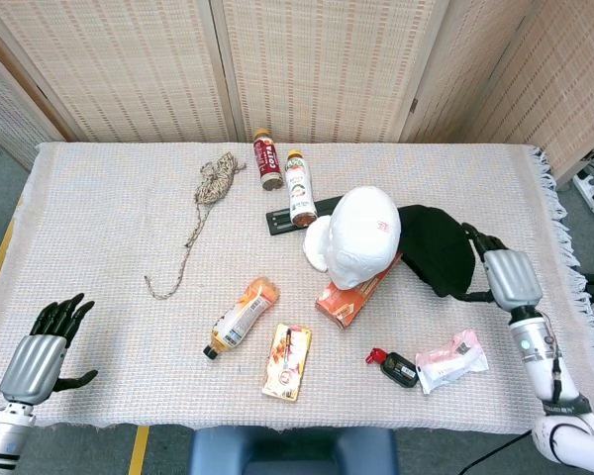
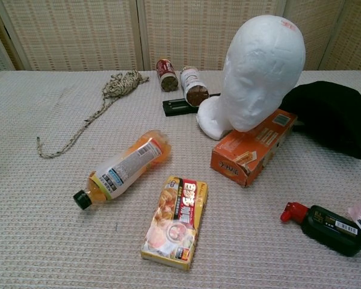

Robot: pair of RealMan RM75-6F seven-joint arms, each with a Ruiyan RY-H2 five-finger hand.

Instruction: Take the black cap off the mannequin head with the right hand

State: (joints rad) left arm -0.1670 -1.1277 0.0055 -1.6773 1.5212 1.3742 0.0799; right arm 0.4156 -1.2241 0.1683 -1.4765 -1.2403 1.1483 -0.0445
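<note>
Woven beige folding screens (image 1: 327, 64) stand behind a table (image 1: 109, 198) covered in pale textured cloth.

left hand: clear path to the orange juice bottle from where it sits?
Probably yes. The left hand hangs open at the table's near left corner, and only bare cloth lies between it and the orange juice bottle.
</note>
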